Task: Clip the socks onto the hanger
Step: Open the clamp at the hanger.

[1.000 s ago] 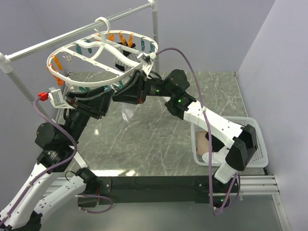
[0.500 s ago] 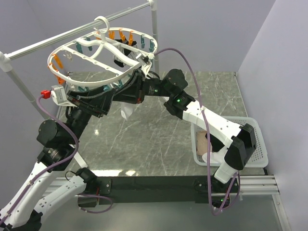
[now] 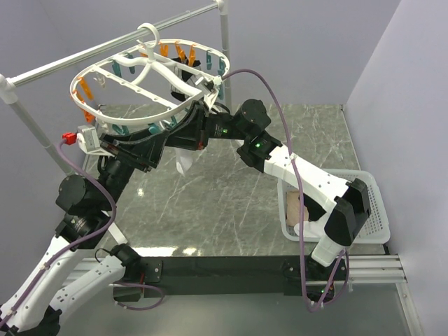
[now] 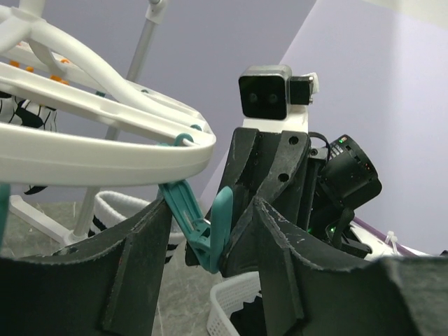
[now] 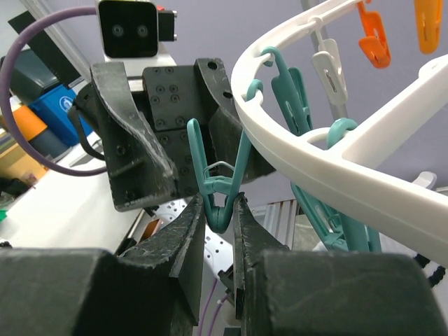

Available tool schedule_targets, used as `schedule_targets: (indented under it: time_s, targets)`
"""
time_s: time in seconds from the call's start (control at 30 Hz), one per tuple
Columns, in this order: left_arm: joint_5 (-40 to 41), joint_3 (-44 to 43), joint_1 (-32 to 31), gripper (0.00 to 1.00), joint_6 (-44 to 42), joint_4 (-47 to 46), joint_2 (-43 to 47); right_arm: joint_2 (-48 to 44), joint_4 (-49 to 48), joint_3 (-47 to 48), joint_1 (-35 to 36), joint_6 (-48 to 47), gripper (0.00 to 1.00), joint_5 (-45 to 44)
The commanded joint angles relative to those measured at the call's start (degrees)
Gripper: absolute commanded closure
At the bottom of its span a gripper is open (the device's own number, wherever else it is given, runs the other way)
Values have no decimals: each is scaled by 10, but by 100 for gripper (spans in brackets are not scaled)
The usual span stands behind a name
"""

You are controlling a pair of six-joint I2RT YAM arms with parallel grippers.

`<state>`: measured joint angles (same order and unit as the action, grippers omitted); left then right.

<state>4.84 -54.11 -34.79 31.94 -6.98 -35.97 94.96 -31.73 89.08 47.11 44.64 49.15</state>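
The hanger [image 3: 150, 66] hangs by its hook from the silver rail [image 3: 49, 69] at the back left of the table, shown from above as a white oval frame ringed with orange and teal clips. The left arm [image 3: 115, 164] and the right arm [image 3: 280, 157] both reach in under its near rim and meet there. A white sock [image 3: 186, 162] dangles just below that meeting point. At the right edge of the table a white basket [image 3: 378, 210] holds a pinkish-beige sock [image 3: 292, 205].

From the left wrist, the left gripper [image 4: 210, 210] has its two dark fingers standing apart, with a teal clip [image 4: 199, 234] between them. The clip hangs from the hanger's white rim just above. Whether the fingers squeeze the clip or merely flank it I cannot tell. A black-and-white striped sock [image 4: 21, 115] shows behind the rim at the far left.

From the right wrist, the right gripper [image 5: 222, 210] is pressed together on the lower end of that teal clip, whose two handles spread upward in a V. No sock shows between these fingers. The left gripper faces it from just behind the clip. The rim sweeps across to the right, carrying more teal clips, a white clip [image 5: 329, 66] and an orange clip [image 5: 373, 35].
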Motion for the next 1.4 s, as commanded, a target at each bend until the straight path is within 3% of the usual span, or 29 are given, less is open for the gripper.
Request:
schedule_targets:
  time_s: [0.0, 0.23, 0.6, 1.1, 1.23, 1.37]
  targets:
    - [0, 7, -1, 46, -9, -7, 12, 5, -4, 31, 4, 2, 100, -9]
    - [3, 9, 0, 53, -14, -10, 13, 3, -3, 29, 5, -2, 100, -10]
    - [24, -12, -1, 49, -25, -9, 14, -9, 5, 16, 4, -15, 100, -9]
    - [25, -8, 0, 52, -32, -35, 10, -6, 1, 14, 4, -10, 100, -4]
    - [15, -9, 0, 57, -36, -36, 4, -6, 1, 17, 4, -8, 100, -2]
    - [9, -6, 0, 72, -39, -49, 2, -7, 8, 15, 4, -13, 100, -3]
